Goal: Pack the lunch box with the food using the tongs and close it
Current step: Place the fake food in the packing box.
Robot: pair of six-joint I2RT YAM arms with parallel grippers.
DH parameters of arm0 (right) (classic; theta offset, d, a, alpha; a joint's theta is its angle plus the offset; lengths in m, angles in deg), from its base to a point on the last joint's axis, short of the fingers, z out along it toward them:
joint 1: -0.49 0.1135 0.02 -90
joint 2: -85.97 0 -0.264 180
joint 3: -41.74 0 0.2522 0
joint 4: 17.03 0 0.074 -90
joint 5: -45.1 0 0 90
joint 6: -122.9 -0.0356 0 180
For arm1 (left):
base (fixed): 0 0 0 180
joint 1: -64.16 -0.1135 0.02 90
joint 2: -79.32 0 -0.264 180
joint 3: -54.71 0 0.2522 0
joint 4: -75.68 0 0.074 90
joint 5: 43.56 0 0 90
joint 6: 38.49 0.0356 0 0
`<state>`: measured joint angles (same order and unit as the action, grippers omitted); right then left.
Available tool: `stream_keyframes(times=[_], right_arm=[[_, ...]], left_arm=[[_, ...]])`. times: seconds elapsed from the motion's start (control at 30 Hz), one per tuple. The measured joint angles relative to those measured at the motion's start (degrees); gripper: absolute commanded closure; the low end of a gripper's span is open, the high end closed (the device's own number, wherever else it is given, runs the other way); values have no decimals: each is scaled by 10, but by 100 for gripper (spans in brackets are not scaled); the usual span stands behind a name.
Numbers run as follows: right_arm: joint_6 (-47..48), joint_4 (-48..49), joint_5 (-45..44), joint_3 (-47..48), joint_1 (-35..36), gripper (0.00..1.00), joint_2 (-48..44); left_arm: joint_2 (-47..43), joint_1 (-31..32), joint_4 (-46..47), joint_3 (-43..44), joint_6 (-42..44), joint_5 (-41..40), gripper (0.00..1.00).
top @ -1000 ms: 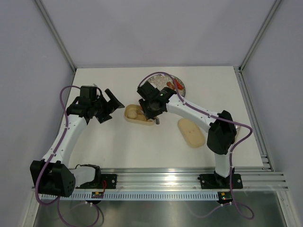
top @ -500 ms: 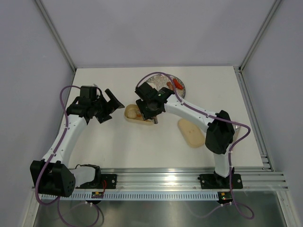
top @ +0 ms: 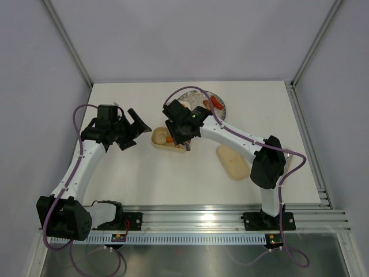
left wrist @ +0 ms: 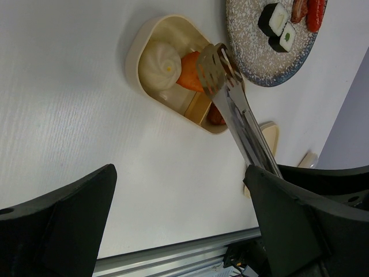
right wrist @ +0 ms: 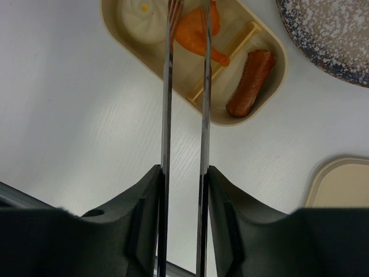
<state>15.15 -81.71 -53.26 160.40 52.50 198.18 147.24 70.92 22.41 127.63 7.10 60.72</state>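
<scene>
We've got the right pincer (right wrist: 183,186) clamped on the slim silver metal tongs (right wrist: 166,115), tips over the orange shrimp in the pale yellow-beige oblong plastic lunch box (left wrist: 134,57), mid white desk (top: 144,184), nearer its far edge. Our left pincer (left wrist: 179,193) hangs wide apart.

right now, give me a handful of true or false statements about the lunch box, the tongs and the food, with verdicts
1. The right pincer holds the tongs. True.
2. The lid sits on the lunch box. False: the lid lies on the table apart from the box, which is open.
3. The shrimp is on the plate. False: it is in the lunch box, beside the beige ball.
4. Two sushi rolls are on the plate. True.
5. The left pincer grips something. False: it is open and empty.
</scene>
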Motion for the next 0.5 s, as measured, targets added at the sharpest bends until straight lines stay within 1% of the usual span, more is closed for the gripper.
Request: stream_keyframes(times=[0.07, 0.1, 0.13, 0.33, 0.5], right_arm=[[-1, 0, -8, 0, 0, 63, -3], [-1, 0, -14, -2, 0, 66, -7], [0, 1, -18, -5, 0, 67, -11], [-9, 3, -53, -49, 0, 76, -53], [-18, 2, -73, -78, 1, 80, -76]], left_arm=[[0, 0, 0, 0, 0, 0, 1], [0, 0, 0, 0, 0, 0, 1], [0, 0, 0, 0, 0, 0, 1], [0, 0, 0, 0, 0, 0, 1], [0, 0, 0, 0, 0, 0, 1]])
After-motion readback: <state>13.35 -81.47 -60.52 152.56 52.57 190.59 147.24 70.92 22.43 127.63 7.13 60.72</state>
